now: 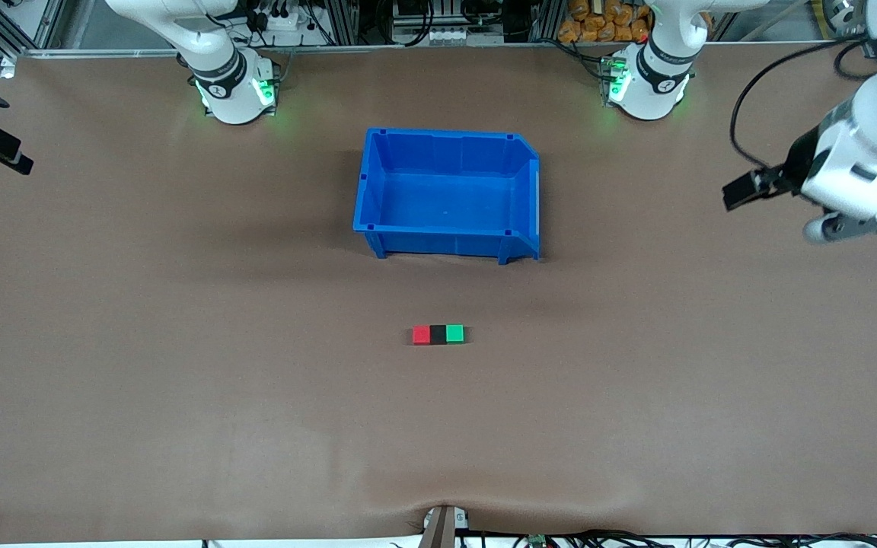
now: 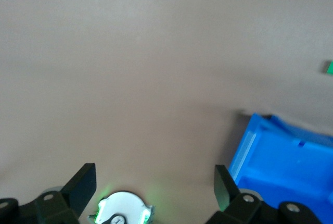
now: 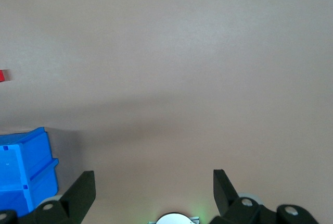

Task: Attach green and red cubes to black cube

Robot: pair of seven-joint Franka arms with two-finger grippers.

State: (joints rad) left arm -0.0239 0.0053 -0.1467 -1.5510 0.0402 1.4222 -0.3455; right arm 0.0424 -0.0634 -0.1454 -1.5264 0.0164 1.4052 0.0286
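The red cube (image 1: 422,334), black cube (image 1: 438,334) and green cube (image 1: 454,333) lie touching in one row on the brown table, black in the middle, nearer to the front camera than the blue bin. The green cube (image 2: 330,66) peeks in at the edge of the left wrist view, and the red cube (image 3: 2,75) at the edge of the right wrist view. My left gripper (image 2: 155,177) hangs open and empty over the left arm's end of the table, far from the cubes. My right gripper (image 3: 153,178) is open and empty over the right arm's end.
An empty blue bin (image 1: 450,144) stands mid-table between the cubes and the arm bases; it also shows as blue bin (image 2: 281,161) and blue bin (image 3: 26,172). The arm bases (image 1: 233,87) glow green along the table's back edge.
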